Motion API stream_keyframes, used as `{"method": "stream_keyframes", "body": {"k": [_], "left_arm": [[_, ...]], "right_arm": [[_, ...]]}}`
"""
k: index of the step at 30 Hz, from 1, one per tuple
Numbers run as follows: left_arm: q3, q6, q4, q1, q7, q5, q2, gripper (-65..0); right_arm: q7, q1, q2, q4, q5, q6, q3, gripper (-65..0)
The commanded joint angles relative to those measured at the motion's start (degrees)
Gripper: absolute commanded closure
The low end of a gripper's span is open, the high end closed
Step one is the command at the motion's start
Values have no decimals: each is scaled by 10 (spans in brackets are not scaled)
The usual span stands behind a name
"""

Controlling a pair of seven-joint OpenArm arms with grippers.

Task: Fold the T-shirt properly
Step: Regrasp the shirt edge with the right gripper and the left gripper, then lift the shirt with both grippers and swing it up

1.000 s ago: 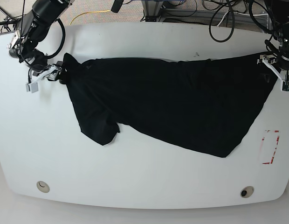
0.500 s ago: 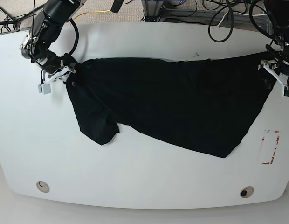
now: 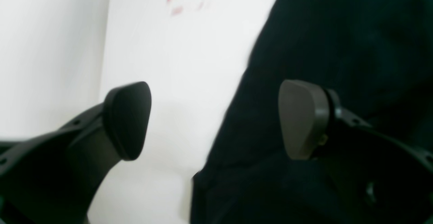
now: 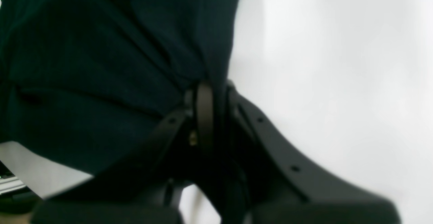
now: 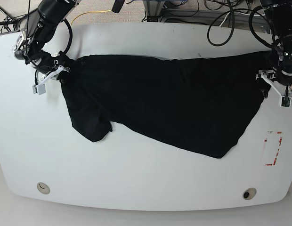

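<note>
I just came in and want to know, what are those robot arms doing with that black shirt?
Two robot arms are starting to fold a black T-shirt spread on a white table. The right gripper has pinched one edge of the shirt. The left gripper waits at the opposite edge with its jaws wide open, not holding anything yet.

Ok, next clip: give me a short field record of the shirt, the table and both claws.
garment: black T-shirt, spread out and wrinkled, not folded
surface: white table
right claw: shut on the T-shirt's edge
left claw: open, one finger over the table, the other over the cloth
table marking: red-outlined patch, beside the shirt
</note>
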Motion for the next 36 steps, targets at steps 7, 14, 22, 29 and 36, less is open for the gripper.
{"method": "stream_keyframes", "body": {"k": [7, 14, 22, 29, 36], "left_arm": [[18, 4, -85, -133, -14, -2, 46, -628], [17, 5, -161, -233, -14, -5, 86, -650], [14, 5, -306, -315, -39, -16, 94, -650], [17, 4, -451, -361, -94, -106, 71, -650], [21, 3, -579, -409, -152, -113, 57, -650]], "right_arm": [[7, 5, 9, 11, 11, 1, 0, 0], [7, 5, 8, 7, 9, 1, 0, 0], [7, 7, 7, 9, 11, 1, 0, 0], [8, 7, 8, 7, 10, 1, 0, 0], [8, 6, 7, 9, 11, 1, 0, 0]]}}
